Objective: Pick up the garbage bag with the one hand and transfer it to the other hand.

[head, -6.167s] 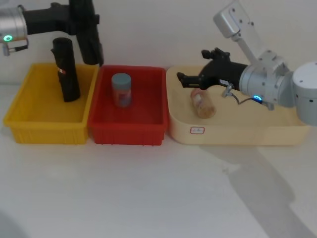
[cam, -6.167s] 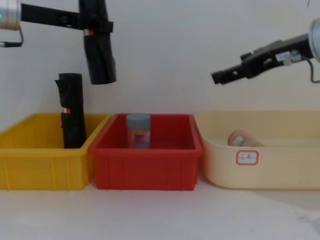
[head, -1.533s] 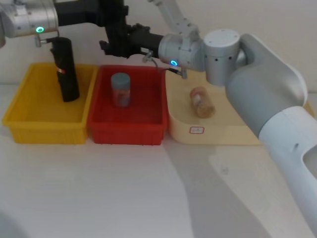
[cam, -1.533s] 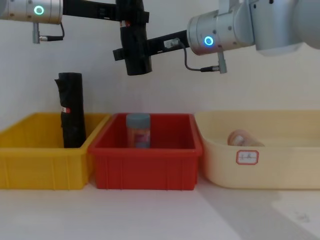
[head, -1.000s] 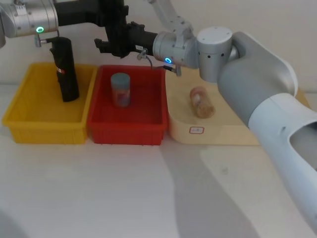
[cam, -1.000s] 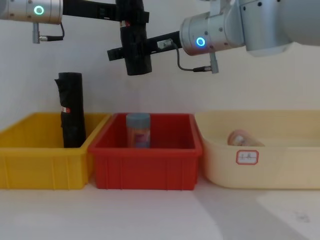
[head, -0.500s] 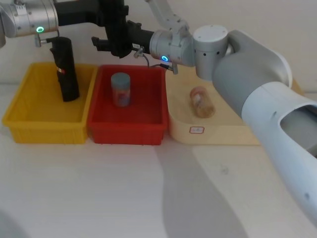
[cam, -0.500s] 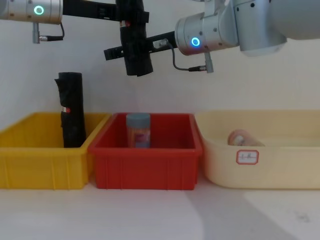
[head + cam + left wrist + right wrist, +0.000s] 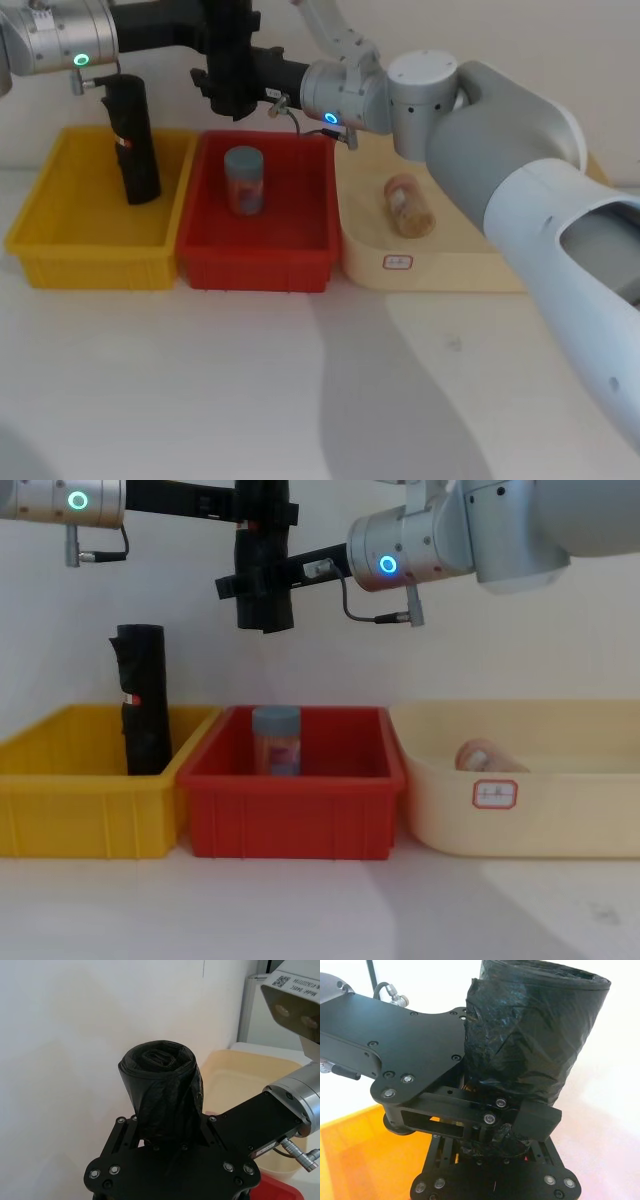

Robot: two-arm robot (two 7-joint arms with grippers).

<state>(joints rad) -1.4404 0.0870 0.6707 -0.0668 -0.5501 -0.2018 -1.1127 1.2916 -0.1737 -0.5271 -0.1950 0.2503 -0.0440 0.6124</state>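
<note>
Head view is showing a white counter [image 9: 200, 400] carrying three containers. At right, a cream tray [image 9: 470, 262] is holding a capped jar [image 9: 409, 207] on its side. At centre, a red bin [image 9: 258, 262] is holding an upright blue-lidded jar [image 9: 245, 180]. At left, a yellow bin [image 9: 70, 255] is holding a tall slim black roll [image 9: 134, 140]. In the upper left, above the red bin, the garbage bag [image 9: 262, 575] is hanging, with the left hand [image 9: 262, 515] gripping its middle and the right hand [image 9: 240, 583] clamping around its lower part.
</note>
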